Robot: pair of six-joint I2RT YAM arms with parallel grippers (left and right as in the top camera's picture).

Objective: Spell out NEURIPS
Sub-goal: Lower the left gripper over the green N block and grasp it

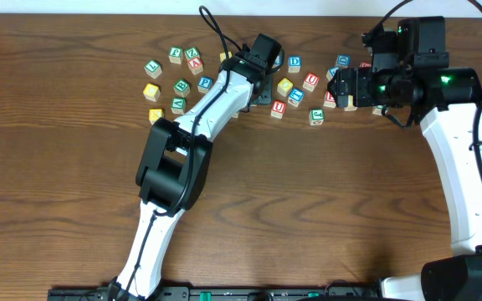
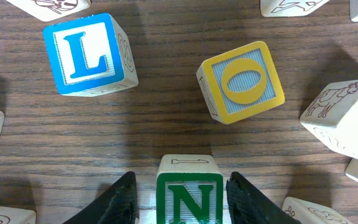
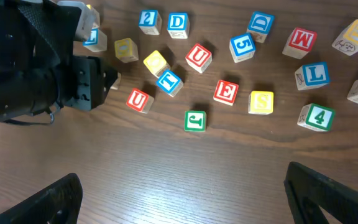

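Dark wood-grain tabletop [image 1: 74, 209], alphabet cubes strewn across the far half. Green N cube [image 2: 189, 194] dead centre between the two black fingers of the left gripper [image 2: 188, 202], letter face up, side faces square to the fingers. No long axis on a cube, so no turning of the wrist called for, by the look of it; only a squeeze and a lift. Jaws partway apart, one finger on each side of the N, the right one touching or nearly so, a sliver of table showing on the left. Clamped or merely straddling: cannot tell, fingertips cut off by the near edge of the wrist view. Just beyond the N, blue L cube [image 2: 89, 55] to the far left and yellow O cube [image 2: 241, 82] to the far right, both clear of the fingers. Left arm plainly the nearer one. Right gripper [image 3: 194, 199] hovering over the right-hand cluster, jaws spread wide, nothing between them, nothing touched. Ahead of it, red E cube [image 3: 225, 91] beside yellow S cube [image 3: 260, 102], red U cube [image 3: 198, 57] farther off, all loose, none yet in a row.
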